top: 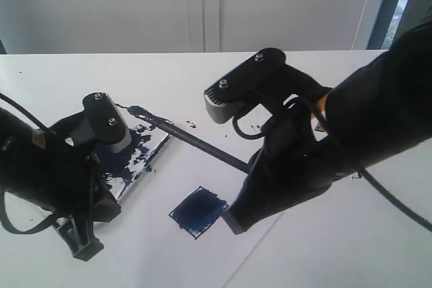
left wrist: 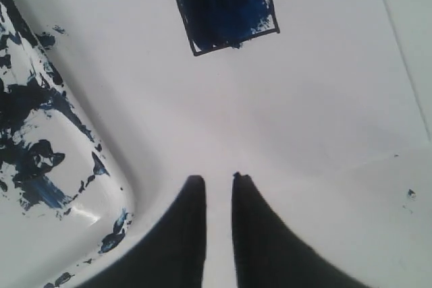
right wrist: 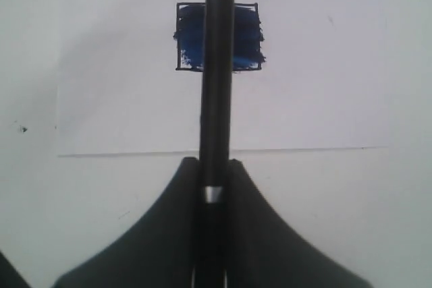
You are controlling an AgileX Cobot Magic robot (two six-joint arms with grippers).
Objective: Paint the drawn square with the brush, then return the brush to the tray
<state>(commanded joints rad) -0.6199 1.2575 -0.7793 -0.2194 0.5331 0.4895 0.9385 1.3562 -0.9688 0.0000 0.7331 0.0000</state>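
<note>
The brush (top: pixel 202 144) is a long black stick. Its blue tip (top: pixel 135 110) lies at the far corner of the tray (top: pixel 159 141), which is white and smeared dark blue. My right gripper (top: pixel 251 166) is shut on the handle. In the right wrist view the brush (right wrist: pixel 217 99) runs out from between the jaws of the right gripper (right wrist: pixel 214 161), its pale band (right wrist: pixel 214 195) between them. It crosses the drawn square (right wrist: pixel 189 38), filled blue. The square (top: pixel 198 210) lies on the paper between both arms. My left gripper (top: pixel 81 244) (left wrist: pixel 216 181) holds nothing, jaws a narrow slit apart, beside the tray's corner (left wrist: pixel 115 193).
The white paper sheet (top: pixel 155 254) lies on a white table (top: pixel 67 72). Its edge runs past the right arm. Paint specks (top: pixel 191 125) dot the table behind the brush. The left arm's body covers the near part of the tray. The filled square (left wrist: pixel 226 5) sits ahead of the left gripper.
</note>
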